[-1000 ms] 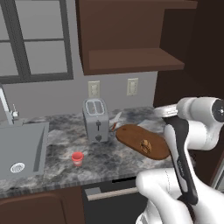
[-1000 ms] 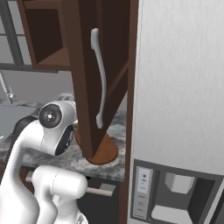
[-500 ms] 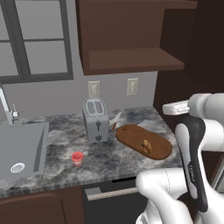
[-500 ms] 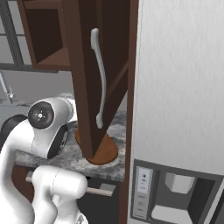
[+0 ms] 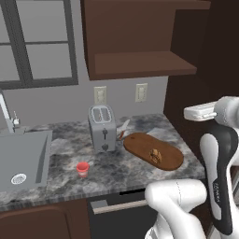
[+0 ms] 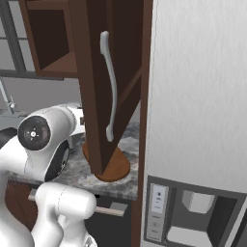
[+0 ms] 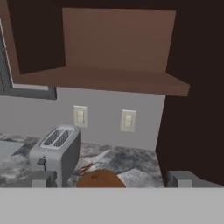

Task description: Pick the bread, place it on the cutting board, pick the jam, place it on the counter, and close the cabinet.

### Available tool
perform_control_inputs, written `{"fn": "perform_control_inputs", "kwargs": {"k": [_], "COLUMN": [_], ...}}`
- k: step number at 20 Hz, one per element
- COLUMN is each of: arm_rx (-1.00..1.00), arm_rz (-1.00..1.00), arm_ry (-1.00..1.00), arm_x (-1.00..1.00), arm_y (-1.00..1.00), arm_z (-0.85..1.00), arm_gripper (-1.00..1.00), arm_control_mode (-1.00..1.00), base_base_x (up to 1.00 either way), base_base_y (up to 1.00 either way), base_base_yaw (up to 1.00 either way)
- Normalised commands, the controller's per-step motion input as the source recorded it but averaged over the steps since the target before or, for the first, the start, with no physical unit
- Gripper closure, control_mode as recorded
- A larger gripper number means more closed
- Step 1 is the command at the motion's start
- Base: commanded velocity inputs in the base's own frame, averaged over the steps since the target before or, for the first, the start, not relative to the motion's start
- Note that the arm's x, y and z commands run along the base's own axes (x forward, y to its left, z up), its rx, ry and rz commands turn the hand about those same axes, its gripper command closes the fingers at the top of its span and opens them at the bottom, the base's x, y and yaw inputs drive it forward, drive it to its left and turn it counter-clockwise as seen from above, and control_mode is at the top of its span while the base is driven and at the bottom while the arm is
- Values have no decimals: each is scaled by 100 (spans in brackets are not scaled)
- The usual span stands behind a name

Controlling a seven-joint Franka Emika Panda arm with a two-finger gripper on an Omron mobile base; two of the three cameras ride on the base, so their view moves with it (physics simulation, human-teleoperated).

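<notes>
Facing the cabinet [image 7: 118, 48], fingers [image 7: 43, 178] wide, nothing held; its stiff hinged door [image 6: 99, 82] should swing if pushed near the handle [image 6: 111, 84].

You have a grey two-slot toaster [image 7: 56, 151] low and to the left of the hand, standing upright. Just right of it a knife [image 7: 94, 162] lies flat, blade pointing away. On the wall straight ahead sit two pale outlet plates [image 7: 128, 120], side by side. Further left you see the sink basin [image 5: 23, 158] with its faucet [image 5: 7, 114], under a grey-framed window [image 5: 39, 44]. Off to the right stands a pale fridge with a dispenser panel [image 6: 193, 212].
</notes>
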Motion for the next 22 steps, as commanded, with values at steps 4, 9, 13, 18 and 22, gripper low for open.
{"fn": "perform_control_inputs", "kwargs": {"k": [4,9,13,18,22], "arm_rx": [0,0,0,0,0], "arm_rz": [-4,-5,-4,-4,-7], "arm_ry": [-18,-13,-7,-7,-8], "arm_x": [-27,-12,-3,-9,-23], "arm_y": [0,0,0,0,0], "arm_z": [7,0,0,0,0], "arm_gripper": [-100,-100,-100,-100,-100], "arm_control_mode": [-100,-100,-100,-100,-100], "base_base_x": [0,0,0,0,0], "base_base_y": [0,0,0,0,0], "base_base_yaw": [0,0,0,0,0]}}
